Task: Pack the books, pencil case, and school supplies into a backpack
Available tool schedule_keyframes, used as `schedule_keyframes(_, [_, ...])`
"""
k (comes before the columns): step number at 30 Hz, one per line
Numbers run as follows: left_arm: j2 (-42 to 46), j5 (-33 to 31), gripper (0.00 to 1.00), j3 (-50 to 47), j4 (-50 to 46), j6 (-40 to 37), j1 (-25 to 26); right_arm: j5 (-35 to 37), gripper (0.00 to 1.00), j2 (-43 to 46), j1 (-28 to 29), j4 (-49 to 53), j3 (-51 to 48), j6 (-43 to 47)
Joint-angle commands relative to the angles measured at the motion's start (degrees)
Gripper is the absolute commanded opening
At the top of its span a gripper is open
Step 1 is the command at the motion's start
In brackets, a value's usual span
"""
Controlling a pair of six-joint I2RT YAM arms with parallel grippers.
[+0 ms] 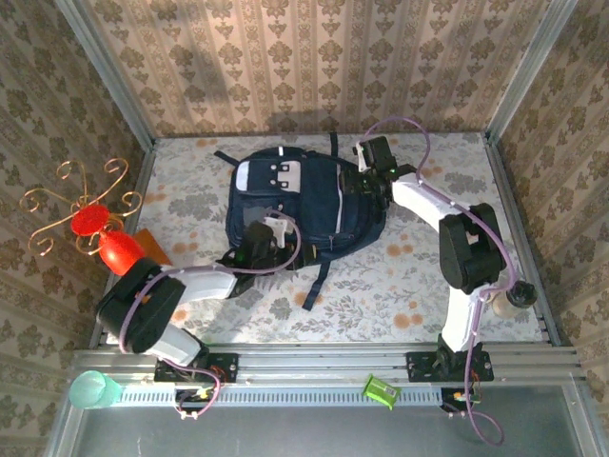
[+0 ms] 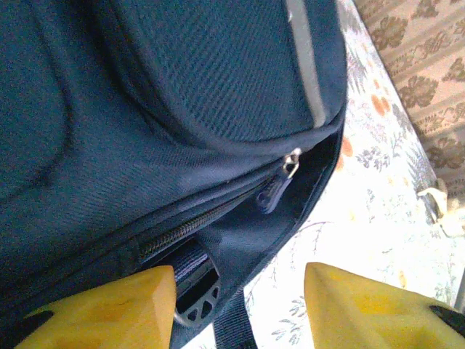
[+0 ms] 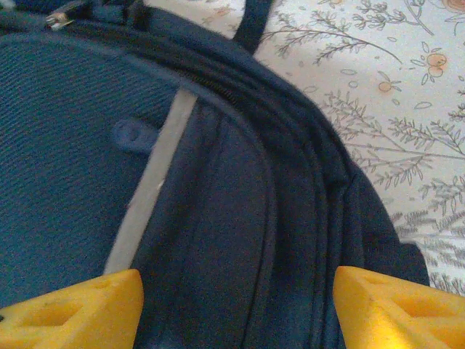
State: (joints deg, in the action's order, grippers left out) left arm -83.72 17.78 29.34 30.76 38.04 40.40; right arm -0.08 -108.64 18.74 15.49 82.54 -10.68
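- Table (image 1: 419, 286), floral-patterned top, enclosed by patterned wallpaper on three sides; both arm bases are bolted at the near edge.
- Backpack (image 1: 304, 205): dark navy, lying flat at the middle of the table toward the far wall, front pockets and grey-white patches facing up. Its broad extent runs across the table between the two grippers. One strap (image 1: 319, 281) trails toward the near edge.
- Zip pull (image 2: 290, 163): metal, set where the main seam gapes into a dark opening. The opening faces the near-left side of the bag, toward the left arm.
- Left gripper (image 1: 262, 238): at the bag's near-left edge. In the wrist view the left gripper (image 2: 240, 269) has its yellow fingers parted with nothing clamped; the zip pull lies just ahead of and above the gap. Judged the nearer hand for widening the mouth.
- Right gripper (image 1: 363, 179): at the bag's far-right flank. In the wrist view the right gripper (image 3: 237, 273) has its jaws spread wide over the fabric beside a grey stripe (image 3: 156, 182), with no grip evident. Judged placed to steady the bag.
- Orange-brown slab (image 1: 152, 246): at the left table edge, well apart from the bag.
- Red ornament (image 1: 105, 238): on a gold wire stand, left of the table.
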Motion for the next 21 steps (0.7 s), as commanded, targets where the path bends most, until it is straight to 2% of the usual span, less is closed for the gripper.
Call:
schedule_keyframes(1, [6.3, -4.4, 0.53, 1.2, -8.7, -5.2, -0.4, 0.1, 0.71, 9.2, 0.7, 1.0, -5.2, 0.9])
schedule_keyframes(6, [9.2, -7.8, 0.58, 4.2, -15.0, -8.9, -0.9, 1.6, 0.71, 21.8, 5.0, -2.6, -18.2, -1.8])
schedule_keyframes(11, [1.6, -3.5, 0.60, 12.2, -18.2, -9.7, -2.7, 1.8, 0.66, 31.6, 11.4, -6.6, -31.1, -6.7])
schedule_keyframes(15, [-2.0, -4.2, 0.60, 16.0, -18.1, -10.6, -3.2, 1.9, 0.55, 32.5, 16.4, -15.5, -39.0, -9.8])
schedule_keyframes(21, [-7.3, -5.2, 0.57, 20.5, -19.4, -11.5, -3.7, 0.0, 0.42, 25.4, 18.7, -28.4, -43.3, -13.6])
